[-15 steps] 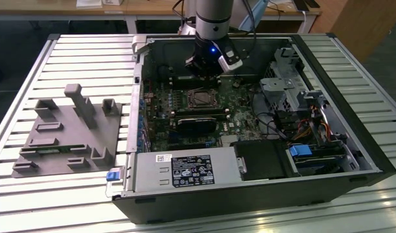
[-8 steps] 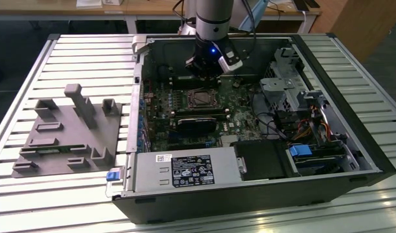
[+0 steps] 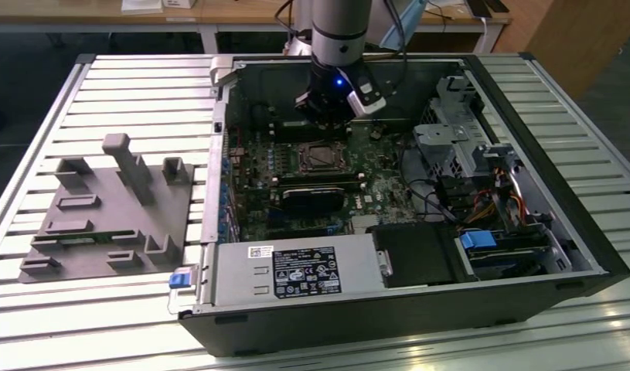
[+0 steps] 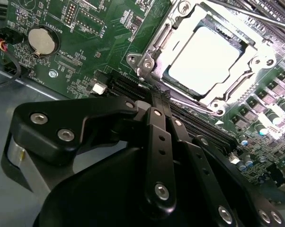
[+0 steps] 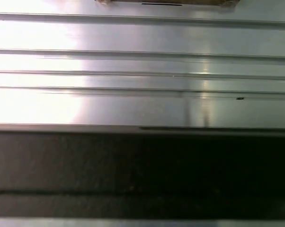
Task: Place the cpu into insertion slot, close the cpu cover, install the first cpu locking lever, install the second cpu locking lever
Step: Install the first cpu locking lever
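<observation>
Landmark = the insertion slot point(image 3: 320, 157), mid-board inside the open PC case point(image 3: 593, 255). In the second wrist view the cpu point(image 4: 206, 59) already sits flat in the slot, pale metal face up, and the cpu cover point(image 4: 178, 26) looks folded down round it, its silvery frame bordering the chip on all sides w/ the face showing thru the window. Whether either locking lever is latched: can't tell; thin bright rods run along the frame's sides but their hooks aren't clear. The gripper point(image 4: 156, 101) hangs just short of the slot, on the side toward the case's rear wall in the exterior view, black linkage fingers point(image 4: 159, 142) drawn together w/ no visible gap and nothing between them, tips aimed at the slot's near corner by a screw boss. So the task's thing lies straight ahead of the tips, v. close, not touching. The socket is squarish, no real long axis. Room: long black memory slots point(image 4: 199, 127) run between gripper and socket, so tight on that flank; a black heatsink block point(image 3: 312, 199) sits beyond the slot toward the case front; open green board w/ a coin cell point(image 4: 40, 41) lies off to one side.
</observation>
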`<state>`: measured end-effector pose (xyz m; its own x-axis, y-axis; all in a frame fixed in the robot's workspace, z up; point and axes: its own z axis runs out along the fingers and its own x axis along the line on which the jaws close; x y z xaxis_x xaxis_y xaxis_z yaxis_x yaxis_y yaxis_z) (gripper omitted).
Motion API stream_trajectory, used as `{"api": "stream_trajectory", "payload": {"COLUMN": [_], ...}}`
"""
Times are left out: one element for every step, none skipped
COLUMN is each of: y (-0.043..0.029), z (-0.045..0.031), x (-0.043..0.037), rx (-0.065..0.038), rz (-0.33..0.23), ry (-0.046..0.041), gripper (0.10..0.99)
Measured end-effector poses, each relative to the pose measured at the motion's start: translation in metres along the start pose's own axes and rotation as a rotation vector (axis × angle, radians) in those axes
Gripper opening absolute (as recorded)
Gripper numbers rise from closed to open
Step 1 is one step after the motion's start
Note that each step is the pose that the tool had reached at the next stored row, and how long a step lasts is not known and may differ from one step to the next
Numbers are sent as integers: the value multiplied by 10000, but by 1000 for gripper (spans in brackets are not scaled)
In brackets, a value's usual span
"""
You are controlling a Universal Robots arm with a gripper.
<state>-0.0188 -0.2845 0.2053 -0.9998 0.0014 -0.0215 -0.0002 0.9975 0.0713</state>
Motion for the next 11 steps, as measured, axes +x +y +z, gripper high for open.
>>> {"api": "stream_trajectory", "payload": {"y": [0,-1,-1,-2,-2,-3,-3,-3,-4,-4,-5], "z": [6,12,18,24,31,37,42,45,49,52,53], "x": [0,-1,-2,-2,-3,-4,-5,-6,-6,-6,-6], "rx": [7,16,27,39,52,66,77,91,104,119,131], "rz": [0,0,0,-1,-1,-2,-2,-2,-4,-4,-3], "ry": [0,0,0,0,0,0,0,0,0,2,3], "gripper": [106,106,106,106,106,106,106,106,106,106,106]}}
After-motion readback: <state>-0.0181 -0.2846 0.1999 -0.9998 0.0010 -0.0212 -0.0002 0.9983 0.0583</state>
